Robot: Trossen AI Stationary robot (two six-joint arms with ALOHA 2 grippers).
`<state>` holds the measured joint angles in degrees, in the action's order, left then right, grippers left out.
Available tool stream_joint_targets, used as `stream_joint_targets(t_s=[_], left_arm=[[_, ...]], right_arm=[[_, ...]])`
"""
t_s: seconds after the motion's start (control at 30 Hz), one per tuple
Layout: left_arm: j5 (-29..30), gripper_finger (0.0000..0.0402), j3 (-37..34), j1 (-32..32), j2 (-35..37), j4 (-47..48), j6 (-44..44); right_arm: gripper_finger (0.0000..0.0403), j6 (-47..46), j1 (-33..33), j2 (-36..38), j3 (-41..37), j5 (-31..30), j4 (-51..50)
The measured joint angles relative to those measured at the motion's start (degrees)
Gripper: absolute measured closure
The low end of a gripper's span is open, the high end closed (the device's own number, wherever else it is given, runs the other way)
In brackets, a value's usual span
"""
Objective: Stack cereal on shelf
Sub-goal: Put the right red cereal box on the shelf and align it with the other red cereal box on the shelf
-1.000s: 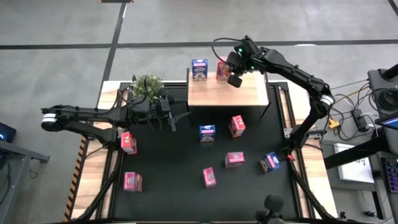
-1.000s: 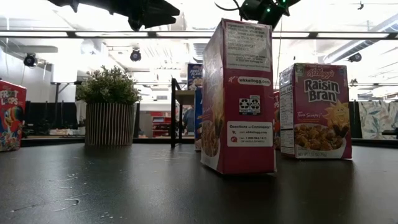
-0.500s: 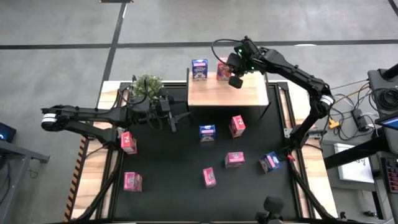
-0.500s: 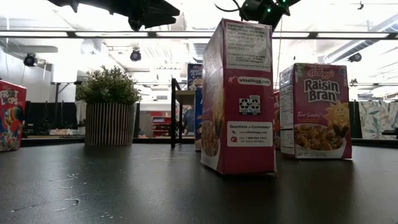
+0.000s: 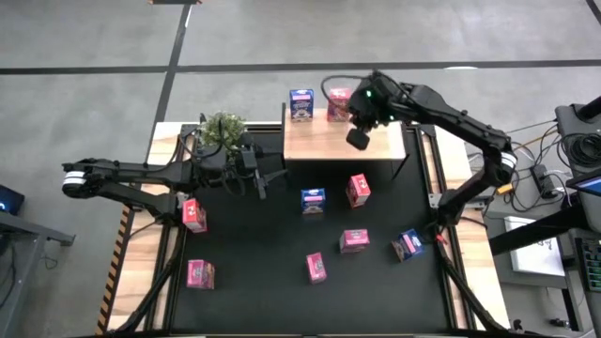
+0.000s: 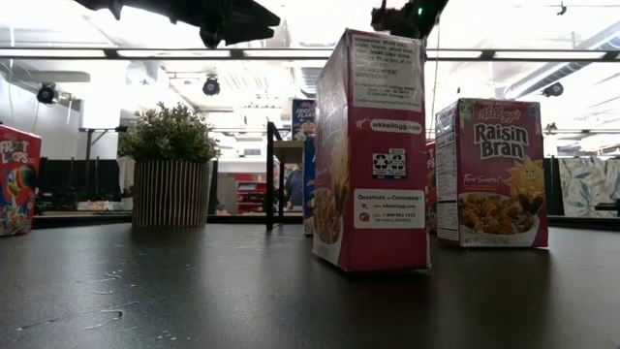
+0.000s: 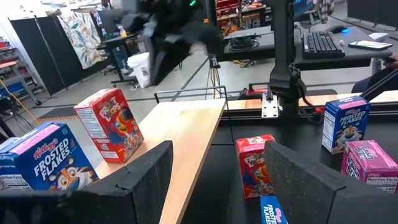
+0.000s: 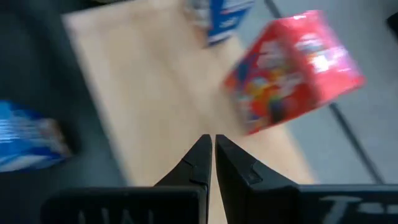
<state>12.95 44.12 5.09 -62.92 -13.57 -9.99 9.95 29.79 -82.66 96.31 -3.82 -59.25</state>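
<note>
Two cereal boxes stand on the shelf [image 5: 376,141] at the table's far edge, a blue box [image 5: 301,103] and a red box [image 5: 337,103] side by side. Where are the arms?

Right gripper [image 8: 209,142] hovers over the shelf's pale board, just beside the red box, fingers pressed together with nothing between them. Left gripper [image 7: 217,149] waits high over the black table [image 5: 254,244], to the left of the shelf, fingers spread apart and empty.

Seven boxes are left on the table, then. How should the next fetch go?

By my reading, the right arm is free to collect another. The nearest box [image 5: 358,189] sits just in front of the shelf. The fingers must part before the arm comes down, then close across the box's narrow sides so the card does not buckle. It should be set upright next to the red box, close but not nudging it, which leaves the board's front half free for later boxes.

What does each camera add?

Only the overhead view shows all the scattered boxes and the potted plant [image 5: 222,131] at the shelf's left corner. The low view instead shows a tall pink box [image 6: 373,150] standing upright close to the lens and a Raisin Bran box [image 6: 494,174] behind it to the right. The left wrist view shows the two shelved boxes from the side, both upright. The right wrist view is blurred, but it shows the closed fingertips plainly.
</note>
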Motion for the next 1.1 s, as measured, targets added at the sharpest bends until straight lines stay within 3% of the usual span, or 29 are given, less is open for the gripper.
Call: stream_joint_targets(t_s=[0.37,0.6,0.87,1.1], left_arm=[[0.0,0.0166,0.0,0.0,0.1,0.8,-3.2],[0.0,0.0166,0.0,0.0,1.1,1.4,-4.3],[0.0,0.0166,0.0,0.0,1.2,1.6,-4.3],[0.0,0.0166,0.1,0.0,1.2,1.6,-4.3]], right_arm=[[0.039,-26.5,-15.7,1.7,-1.2,0.8,-7.7],[0.0377,-43.1,-21.5,1.6,-5.7,0.8,-10.3],[0.0265,-55.7,-23.7,1.1,-12.7,-4.3,-13.9],[0.0164,-61.1,-23.7,1.0,-18.8,-7.1,-13.7]])
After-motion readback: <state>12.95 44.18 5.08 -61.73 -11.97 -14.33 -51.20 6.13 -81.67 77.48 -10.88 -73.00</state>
